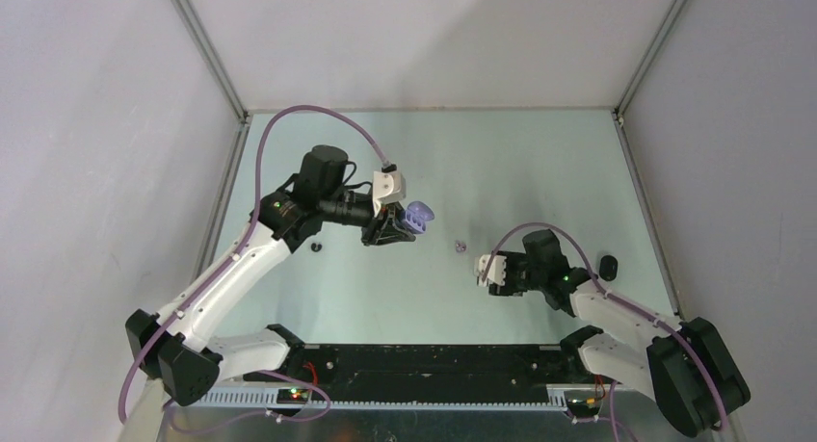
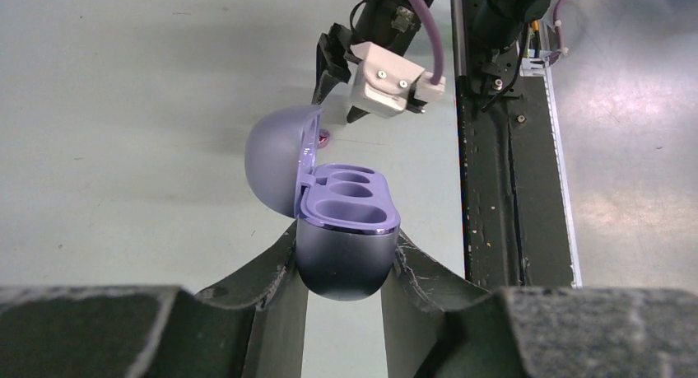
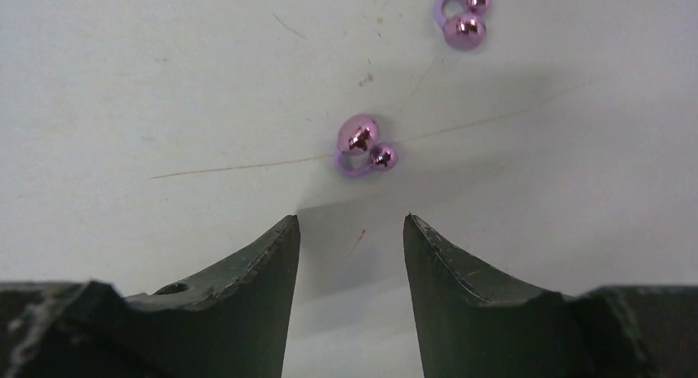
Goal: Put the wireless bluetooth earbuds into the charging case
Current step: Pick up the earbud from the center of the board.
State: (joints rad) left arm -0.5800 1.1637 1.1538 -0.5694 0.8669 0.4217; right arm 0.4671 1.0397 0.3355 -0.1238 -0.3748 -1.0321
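A pale purple charging case (image 2: 346,246) is held above the table with its lid (image 2: 276,160) swung open and both wells empty. My left gripper (image 2: 344,271) is shut on its rounded base; from above the case (image 1: 419,215) shows at the left gripper (image 1: 403,226). Two pale purple earbuds lie on the table, one (image 3: 362,143) just ahead of my right gripper (image 3: 351,221) and one (image 3: 463,20) farther off. From above only one shows, as a small speck (image 1: 461,245). The right gripper (image 1: 479,268) is open, with nothing between its fingers. A tiny black earbud-like item (image 1: 316,247) lies under the left arm.
A black oval object (image 1: 608,266) rests on the table to the right of the right arm. Grey walls with metal frame posts (image 1: 207,52) enclose the pale green table (image 1: 520,163). A black base rail (image 1: 434,365) runs along the near edge.
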